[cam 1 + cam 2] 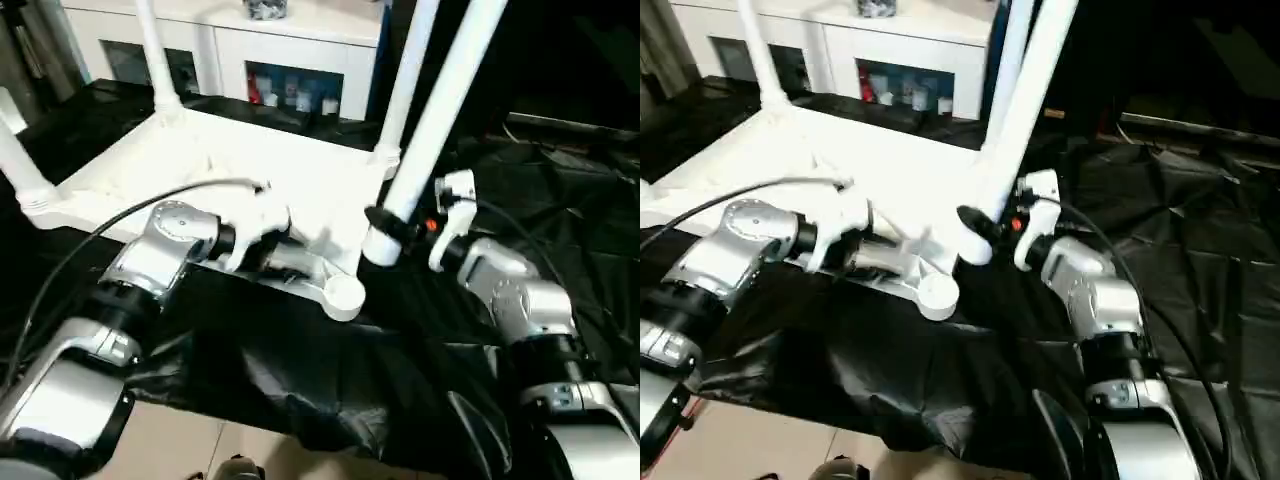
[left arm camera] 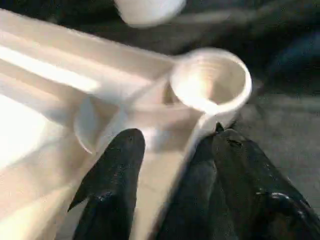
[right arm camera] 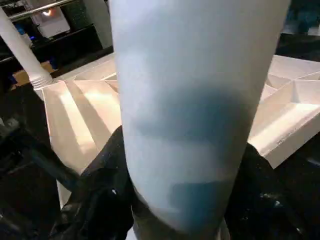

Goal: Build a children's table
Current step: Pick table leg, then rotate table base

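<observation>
The tabletop (image 1: 300, 180) lay upside down on the black cloth (image 1: 300, 370), ribbed underside up, with three legs already standing in their corner sockets: one at the far left corner (image 1: 155, 60), one at the far right (image 1: 405, 75) and one at the near left (image 1: 18, 160). The near corner socket (image 1: 343, 292) was empty. Your right gripper (image 1: 385, 222) was clamped round the fourth leg (image 1: 440, 110) near its lower end, the leg leaning and its foot hanging just beside that socket, not yet over it. Your left gripper (image 2: 165, 170) sat half open with one finger each side of the tabletop's edge rib right behind the socket; whether it was actually pinching could not be told. Judgement: firm up the left hold first, bring the leg upright, centre its end over the socket, then press straight down. Entering tilted risked jamming or sliding the top.
</observation>
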Controlling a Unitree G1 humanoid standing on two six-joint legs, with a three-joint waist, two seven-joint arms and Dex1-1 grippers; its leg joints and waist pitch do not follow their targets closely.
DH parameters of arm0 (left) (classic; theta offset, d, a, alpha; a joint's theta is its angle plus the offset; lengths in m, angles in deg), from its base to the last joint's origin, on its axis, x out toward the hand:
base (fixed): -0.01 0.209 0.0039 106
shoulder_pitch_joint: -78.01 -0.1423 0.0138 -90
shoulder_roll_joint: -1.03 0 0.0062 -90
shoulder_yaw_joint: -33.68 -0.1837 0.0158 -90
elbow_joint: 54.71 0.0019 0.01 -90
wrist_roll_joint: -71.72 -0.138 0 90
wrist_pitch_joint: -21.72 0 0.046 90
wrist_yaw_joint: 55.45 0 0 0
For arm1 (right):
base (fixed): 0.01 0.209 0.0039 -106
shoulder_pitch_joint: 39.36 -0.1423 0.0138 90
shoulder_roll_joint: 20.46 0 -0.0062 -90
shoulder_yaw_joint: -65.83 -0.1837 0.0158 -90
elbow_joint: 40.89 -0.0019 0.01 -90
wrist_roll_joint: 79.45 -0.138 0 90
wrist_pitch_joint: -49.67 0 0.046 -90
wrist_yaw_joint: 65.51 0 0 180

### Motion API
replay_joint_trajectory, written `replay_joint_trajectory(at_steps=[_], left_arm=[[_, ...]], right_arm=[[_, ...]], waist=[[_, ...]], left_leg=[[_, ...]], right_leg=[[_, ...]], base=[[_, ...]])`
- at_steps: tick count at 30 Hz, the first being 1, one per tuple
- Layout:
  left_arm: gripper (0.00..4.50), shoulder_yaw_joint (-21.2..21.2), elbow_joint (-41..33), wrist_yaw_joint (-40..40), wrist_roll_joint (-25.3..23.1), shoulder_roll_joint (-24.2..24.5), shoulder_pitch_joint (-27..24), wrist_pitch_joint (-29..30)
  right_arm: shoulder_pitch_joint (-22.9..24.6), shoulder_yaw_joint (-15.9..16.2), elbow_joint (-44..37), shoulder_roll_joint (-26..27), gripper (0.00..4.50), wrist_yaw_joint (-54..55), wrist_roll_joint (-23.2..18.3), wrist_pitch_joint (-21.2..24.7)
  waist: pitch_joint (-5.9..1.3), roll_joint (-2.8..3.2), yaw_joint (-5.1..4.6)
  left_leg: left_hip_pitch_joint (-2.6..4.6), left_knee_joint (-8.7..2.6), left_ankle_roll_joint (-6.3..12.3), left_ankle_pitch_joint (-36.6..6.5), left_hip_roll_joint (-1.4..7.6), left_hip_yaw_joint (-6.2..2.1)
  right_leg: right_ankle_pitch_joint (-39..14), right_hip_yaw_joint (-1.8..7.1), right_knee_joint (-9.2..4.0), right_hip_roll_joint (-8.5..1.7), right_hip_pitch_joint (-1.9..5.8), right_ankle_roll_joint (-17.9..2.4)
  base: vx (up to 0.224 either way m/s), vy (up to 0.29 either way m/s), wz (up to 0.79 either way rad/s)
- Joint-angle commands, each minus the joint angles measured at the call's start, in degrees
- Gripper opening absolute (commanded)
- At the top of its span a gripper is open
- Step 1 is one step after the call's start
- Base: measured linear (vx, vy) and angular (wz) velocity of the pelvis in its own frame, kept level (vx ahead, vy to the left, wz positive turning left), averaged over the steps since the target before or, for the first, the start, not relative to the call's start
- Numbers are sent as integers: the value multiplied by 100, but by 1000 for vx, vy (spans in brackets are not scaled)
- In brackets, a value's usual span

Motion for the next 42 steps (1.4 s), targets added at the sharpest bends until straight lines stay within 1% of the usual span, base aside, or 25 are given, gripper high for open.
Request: replay_joint_trajectory(at_steps=[1,3,4,6,9,10,12,15,18,20,23,26,28,29,30,32,33,34,35,37,38,39,40,41,42], left_arm=[[236,-134,238,-110,-175,-27,179,-194],[224,-198,455,-127,-265,-56,253,-305],[218,-223,745,-27,-396,-129,358,-470],[190,-285,1025,164,-590,-192,453,-663],[179,-331,1407,375,-800,-287,580,-858],[171,-363,1565,463,-890,-318,637,-994],[145,-368,1733,548,-937,-367,689,-1071],[126,-386,1980,598,-1017,-431,754,-1141],[104,-424,2167,604,-1164,-451,802,-1252],[89,-369,2283,484,-1189,-477,862,-1290],[72,-321,2238,92,-1112,-485,916,-1121],[55,-355,2117,-358,-1087,-457,942,-699],[42,-307,1983,-584,-980,-453,894,-649],[42,-232,1874,-621,-871,-479,853,-454],[35,-164,1751,-707,-751,-499,804,-223],[19,-81,1429,-892,-639,-512,650,457],[15,-88,1378,-899,-646,-506,623,537],[15,-88,1378,-899,-646,-506,623,537],[6,-99,1229,-809,-679,-497,535,732],[1,-19,908,-520,-679,-517,323,1125],[1,70,771,-330,-637,-544,222,1289],[0,119,710,-243,-618,-558,177,1332],[0,176,639,-140,-596,-574,124,1383],[0,176,639,-140,-596,-574,124,1383],[0,324,187,172,-563,-566,-171,1609]], right_arm=[[7,-10,-55,-61,193,22,20,-46],[25,1,-72,-71,193,20,24,-43],[47,2,-92,-81,193,32,37,-47],[65,5,-103,-88,193,39,49,-54],[86,1,-120,-85,193,36,73,-56],[89,-1,-124,-85,193,45,84,-56],[98,7,-130,-86,193,47,91,-60],[118,25,-147,-86,193,45,104,-65],[132,30,-165,-89,193,42,113,-64],[145,30,-173,-96,193,38,133,-74],[162,36,-184,-109,193,36,155,-84],[192,88,-196,-134,193,2,198,-79],[209,108,-203,-137,193,-15,204,-74],[209,122,-200,-138,193,-23,209,-72],[203,132,-194,-137,193,-30,211,-63],[196,157,-204,-130,193,-38,227,-28],[197,160,-208,-130,193,-38,230,-24],[197,160,-208,-130,193,-38,230,-24],[184,153,-208,-119,193,1,219,79],[160,152,-215,-79,193,73,178,314],[149,146,-224,-45,193,130,147,449],[142,137,-224,-26,193,164,134,494],[134,126,-223,-3,193,205,118,548],[134,126,-223,-3,193,205,118,548],[120,133,-220,81,193,344,124,631]], waist=[[-494,135,-6],[-492,121,5],[-496,146,0],[-493,151,11],[-499,128,14],[-507,151,15],[-508,135,19],[-513,169,28],[-510,156,26],[-514,175,25],[-516,159,15],[-513,145,13],[-508,146,14],[-507,129,15],[-510,144,22],[-513,104,16],[-501,126,11],[-501,131,8],[-497,97,4],[-487,90,-16],[-477,97,-16],[-474,93,-29],[-477,64,-24],[-469,72,-32],[-472,43,-37]], left_leg=[[129,-383,-221,-1373,57,-7],[130,-385,-225,-1435,55,-10],[125,-385,-230,-1447,58,-16],[134,-378,-224,-1485,49,-16],[123,-376,-200,-1419,46,-21],[124,-373,-196,-1406,52,-24],[121,-372,-172,-1371,49,-23],[128,-365,-162,-1401,56,-28],[114,-366,-136,-1390,51,-28],[112,-364,-114,-1364,49,-28],[101,-361,-97,-1307,45,-24],[97,-359,-55,-1241,52,-16],[114,-358,-30,-1261,56,-10],[114,-357,-21,-1257,55,-5],[115,-356,-28,-1220,64,-4],[119,-354,5,-1194,70,3],[107,-360,17,-1188,74,-4],[115,-357,22,-1221,64,1],[111,-360,26,-1225,57,7],[105,-373,6,-1226,72,-9],[105,-374,21,-1248,60,-7],[106,-372,8,-1266,51,-4],[108,-375,-5,-1232,48,-6],[107,-378,7,-1235,38,-4],[116,-382,3,-1232,42,-2]], right_leg=[[-1268,303,-401,-476,315,-943],[-1407,301,-410,-487,324,-925],[-1404,301,-418,-490,329,-929],[-1451,300,-429,-483,325,-917],[-1411,295,-420,-488,341,-922],[-1356,297,-416,-487,342,-932],[-1298,296,-409,-484,347,-952],[-1255,295,-411,-493,345,-1021],[-1211,291,-402,-492,361,-1058],[-1207,292,-413,-496,363,-1042],[-1181,290,-400,-500,376,-1085],[-1107,291,-390,-499,378,-1151],[-1104,294,-394,-502,364,-1203],[-1124,295,-398,-502,364,-1201],[-1086,298,-369,-511,369,-1247],[-1001,296,-362,-506,363,-1306],[-1024,297,-360,-515,362,-1319],[-1129,296,-387,-506,355,-1272],[-1177,295,-398,-500,358,-1246],[-1292,299,-380,-519,378,-1194],[-1408,293,-413,-516,364,-1156],[-1554,293,-432,-512,365,-1093],[-1695,293,-437,-519,371,-999],[-1773,290,-459,-510,360,-961],[-1863,290,-473,-503,352,-888]], base=[[0,0,0],[0,0,0],[0,0,0],[0,0,0],[0,0,0],[0,0,0],[0,0,0],[0,0,0],[0,0,0],[0,0,0],[0,0,0],[0,0,0],[0,0,0],[0,0,0],[0,0,0],[0,0,0],[0,0,0],[0,0,0],[0,0,0],[0,0,0],[0,0,0],[0,0,0],[0,0,0],[0,0,0],[0,0,0]])
